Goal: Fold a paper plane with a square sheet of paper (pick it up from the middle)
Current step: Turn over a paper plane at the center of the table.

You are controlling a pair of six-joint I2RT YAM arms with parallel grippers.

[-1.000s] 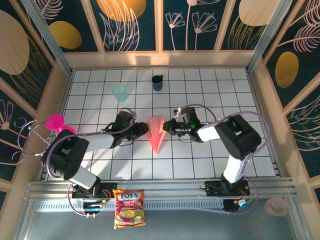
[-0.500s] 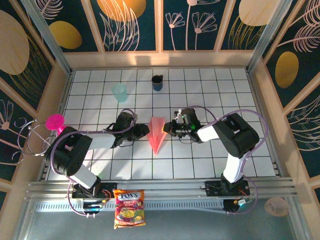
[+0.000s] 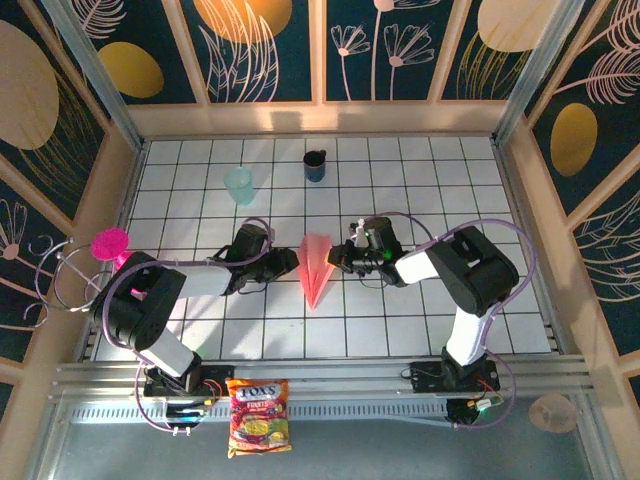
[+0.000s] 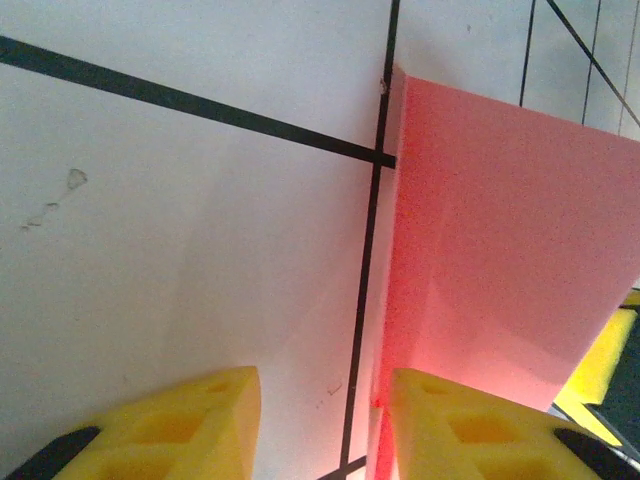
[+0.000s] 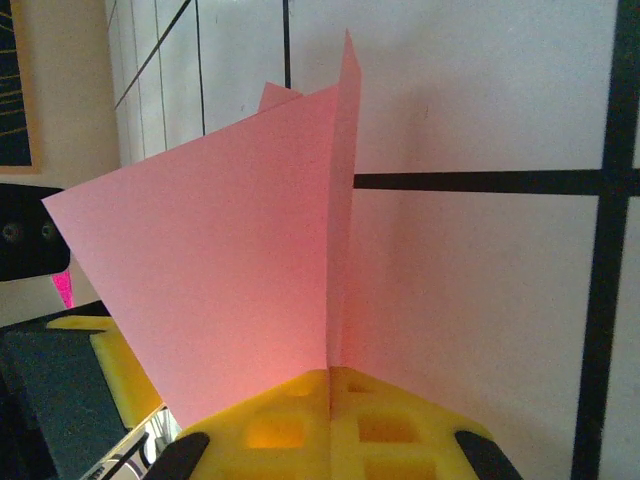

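While the right gripper [image 5: 330, 378] presses its yellow pads [image 5: 380, 425] flat together on a raised fold of the paper plane [image 3: 314, 266], pinching the salmon-pink sheet at its tips, the left gripper [image 4: 320, 388] stands partly open. Its two pads are apart with bare bench [image 3: 420, 190] between them. In the left wrist view the plane's edge lies just inside the right-hand pad and seems to touch it, but nothing is clamped there. From above, the two grippers face each other across the plane, the left one at its left side and the right one at its right side, both close to its wide end. The plane sits near the middle of the white tiled bench, partly lifted, with one flap standing up from the crease in the right wrist view. Its long axis runs from the far side toward the near edge, and the pointed nose aims at the near edge where the arms' bases are, while the broad tail faces the far wall. There is one plane. Well beyond it, toward the far wall, stand one pale teal cup [image 3: 239, 185] and one dark cup [image 3: 315, 165], apart from each other. One magenta goblet [image 3: 110, 243] sits at the left edge, and one sweets bag [image 3: 258, 415] lies on the near rail.
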